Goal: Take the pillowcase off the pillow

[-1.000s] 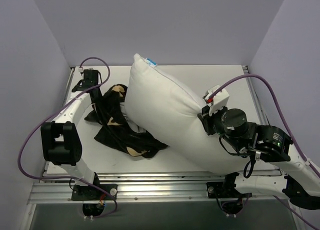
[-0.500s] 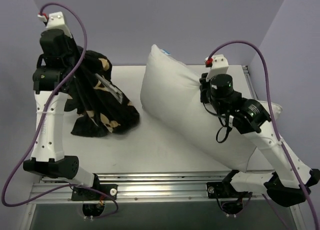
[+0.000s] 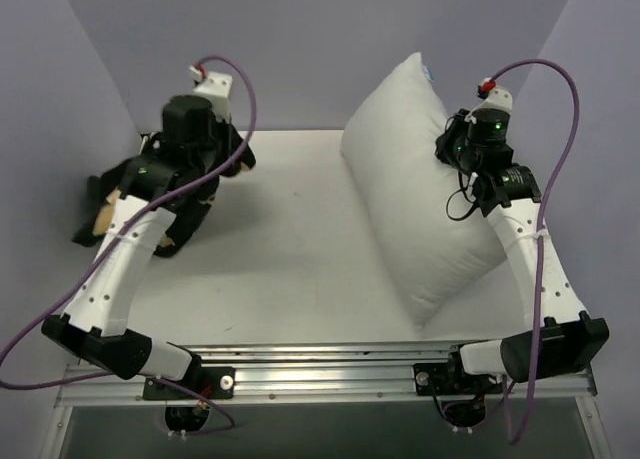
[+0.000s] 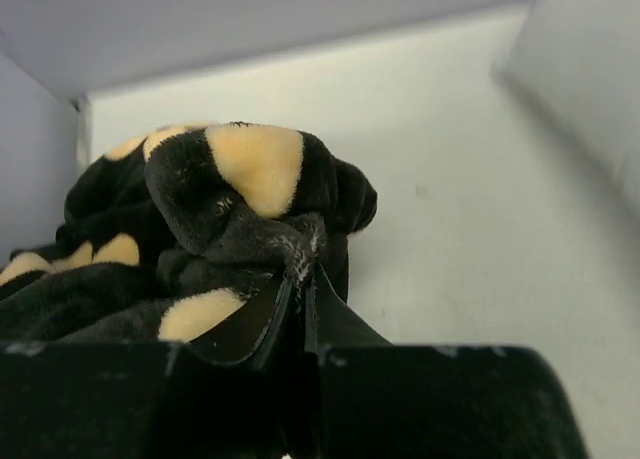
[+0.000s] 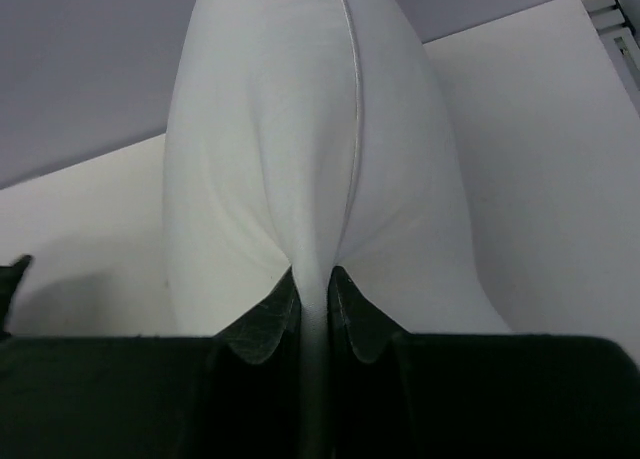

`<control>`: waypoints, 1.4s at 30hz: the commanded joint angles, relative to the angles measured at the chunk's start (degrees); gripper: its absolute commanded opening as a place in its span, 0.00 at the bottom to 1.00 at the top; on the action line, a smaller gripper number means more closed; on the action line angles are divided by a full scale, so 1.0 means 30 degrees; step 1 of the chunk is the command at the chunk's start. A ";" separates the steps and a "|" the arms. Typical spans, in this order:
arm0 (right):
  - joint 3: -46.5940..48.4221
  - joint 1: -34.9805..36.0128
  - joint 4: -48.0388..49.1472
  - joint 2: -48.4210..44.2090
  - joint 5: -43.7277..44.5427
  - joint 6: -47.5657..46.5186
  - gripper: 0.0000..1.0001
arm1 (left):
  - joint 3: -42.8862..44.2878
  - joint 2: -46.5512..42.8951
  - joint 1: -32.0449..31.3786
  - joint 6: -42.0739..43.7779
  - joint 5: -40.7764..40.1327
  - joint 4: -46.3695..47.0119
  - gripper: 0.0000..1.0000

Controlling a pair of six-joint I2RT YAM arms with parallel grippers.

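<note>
Since both wrist views begin at my own tips, I log those first. My left gripper (image 4: pixel 298 276) is pinched almost fully together on a fold of the pillowcase (image 4: pixel 250 174). The black pile bunches just above the tips toward 12 o'clock with tan patches showing, and more of it is heaped off toward 9 o'clock. My right gripper (image 5: pixel 313 284) is likewise nearly closed, with a ridge of the pillow (image 5: pixel 300 149) squeezed between the tips. The white cushion swells out from that pinch toward 12 o'clock, and one seam (image 5: pixel 352 129) runs up its middle. From the top camera, the white table (image 3: pixel 290 249) lies under both loads. The pillowcase is crumpled at 9 to 10 o'clock, over the table's left edge beneath my left arm (image 3: pixel 125 254), wholly off the pillow. The pillow stands on end at 3 o'clock, tilted. Its low corner points toward 5 o'clock near the front rail (image 3: pixel 320 364). Its high corner points toward 1 o'clock against the back wall (image 3: pixel 300 49), with a small blue tag (image 3: pixel 427 73) at that tip. Whether the low corner touches the table I cannot tell. Case and cushion are well apart.
</note>
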 commanded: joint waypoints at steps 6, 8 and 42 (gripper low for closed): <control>-0.2820 -0.4678 0.5691 0.2895 -0.3491 0.2259 0.00 | -1.4116 -0.1755 -0.3476 -0.7940 0.4451 0.5301 0.15; -0.3229 -0.4886 0.5486 0.3922 -0.3318 0.2288 0.00 | -1.5464 -0.1552 -0.4975 -0.8905 0.4922 0.6334 0.16; 0.3507 -0.3834 -0.3598 -1.0280 0.4446 -0.4214 1.00 | -0.2113 -1.2262 -0.7649 -0.2146 -1.0660 -0.2743 0.94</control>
